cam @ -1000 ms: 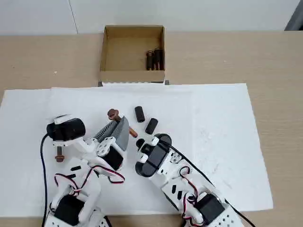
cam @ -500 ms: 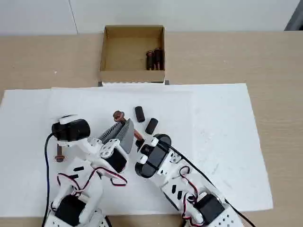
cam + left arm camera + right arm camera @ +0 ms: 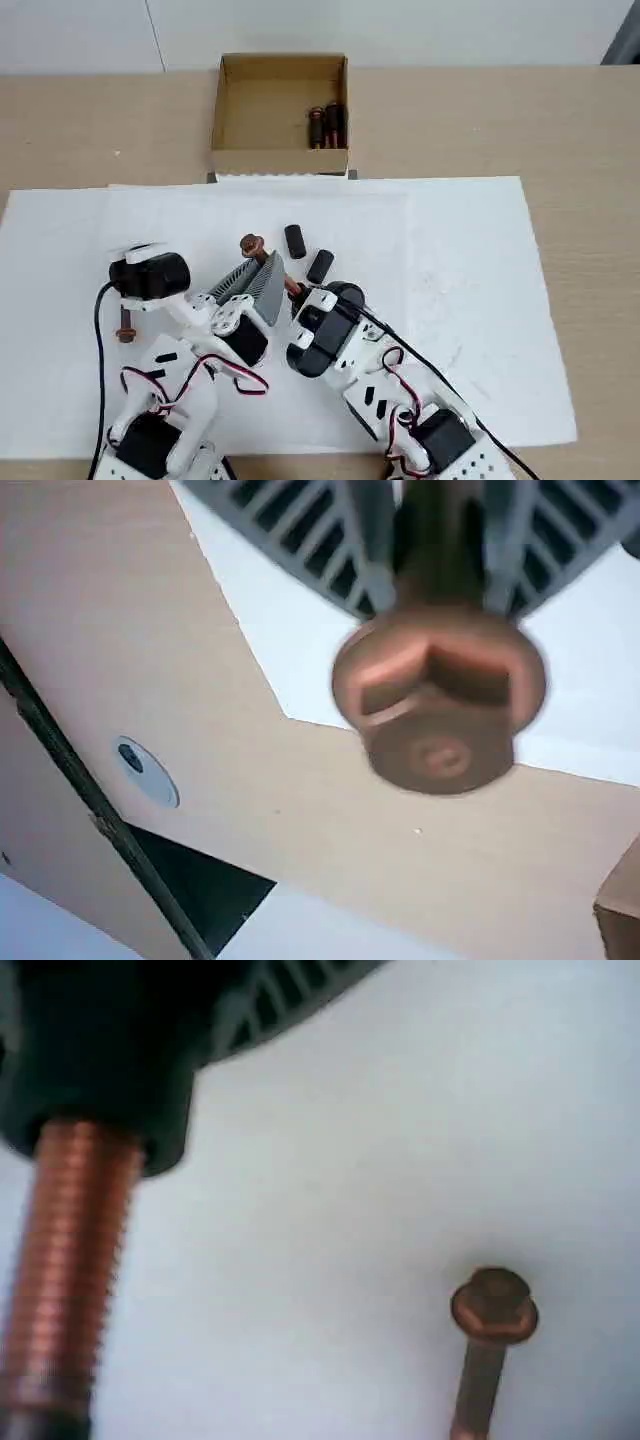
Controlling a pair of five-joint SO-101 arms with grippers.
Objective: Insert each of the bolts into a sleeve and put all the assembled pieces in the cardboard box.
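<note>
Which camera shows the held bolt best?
Left wrist view: the bolt sits close up, head first, between the jaws. Right wrist view shows its thread entering a sleeve; high view shows it small, from above.

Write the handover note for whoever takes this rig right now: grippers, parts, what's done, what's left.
Left gripper: shut on the held bolt.
Right gripper: shut on the held sleeve. The held bolt's threaded end is in it; how deep cannot be told.
Parts: the loose bolt lies on the white sheet beside the left arm. The far sleeve and near sleeve lie on the sheet between the grippers and the box.
Done: two assembled pieces lie in the cardboard box.
Left: finish this insertion and box it, then sleeve the loose bolt and box that.
</note>
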